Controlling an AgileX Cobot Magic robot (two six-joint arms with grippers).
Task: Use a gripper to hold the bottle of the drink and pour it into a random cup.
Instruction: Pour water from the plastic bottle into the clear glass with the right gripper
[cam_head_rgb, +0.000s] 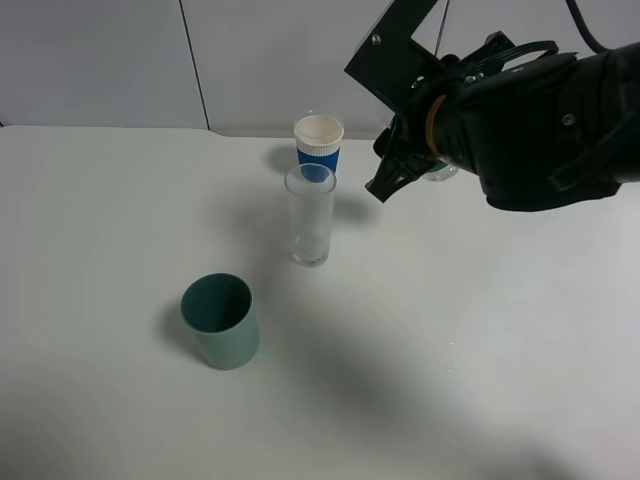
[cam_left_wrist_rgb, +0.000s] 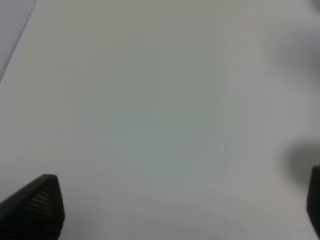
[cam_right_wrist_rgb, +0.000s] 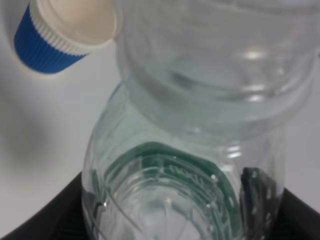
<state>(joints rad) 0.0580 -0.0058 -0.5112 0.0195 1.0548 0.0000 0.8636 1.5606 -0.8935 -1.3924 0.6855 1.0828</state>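
Exterior high view: right claw (cam_head_rgb: 398, 170) grips the clear bottle (cam_head_rgb: 441, 172) above the bench (cam_head_rgb: 120, 200), near the tall glass (cam_head_rgb: 310, 216); left wrist view: left claw (cam_left_wrist_rgb: 180, 205) spread wide.

Clear plastic bottle (cam_right_wrist_rgb: 200, 100), glossy, with ribbed shoulders that catch bright highlights. Tall tumbler (cam_head_rgb: 310, 215) of smooth, transparent glass with a thick base. Squat teal cup (cam_head_rgb: 222, 322), smooth and matt. Blue cup (cam_head_rgb: 318, 148) with a finely ribbed, paper-like sleeve and a white rim. Tabletop (cam_head_rgb: 100, 220) white, smooth, matt. Left end effector (cam_left_wrist_rgb: 182, 200) has black fingers (cam_left_wrist_rgb: 37, 207), matt with a fine dimpled texture.
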